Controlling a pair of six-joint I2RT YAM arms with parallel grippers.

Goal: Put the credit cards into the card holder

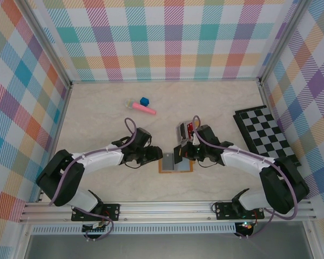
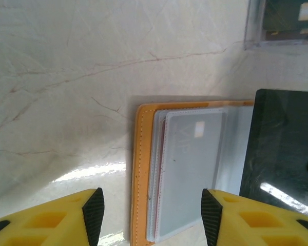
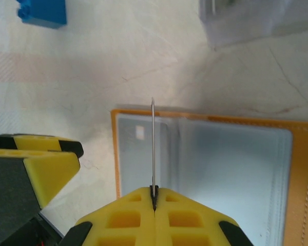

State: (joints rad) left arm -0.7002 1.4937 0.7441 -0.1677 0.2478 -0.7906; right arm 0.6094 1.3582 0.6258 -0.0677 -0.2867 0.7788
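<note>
Card (image 3: pixel 153 143) thin, stiff, slick: right fingers (image 3: pixel 123 218) pinch its edge. Left fingers (image 2: pixel 46 225) open above card holder (image 2: pixel 140 169).

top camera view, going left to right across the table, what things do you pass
pink stick → card holder → chequered board
</note>
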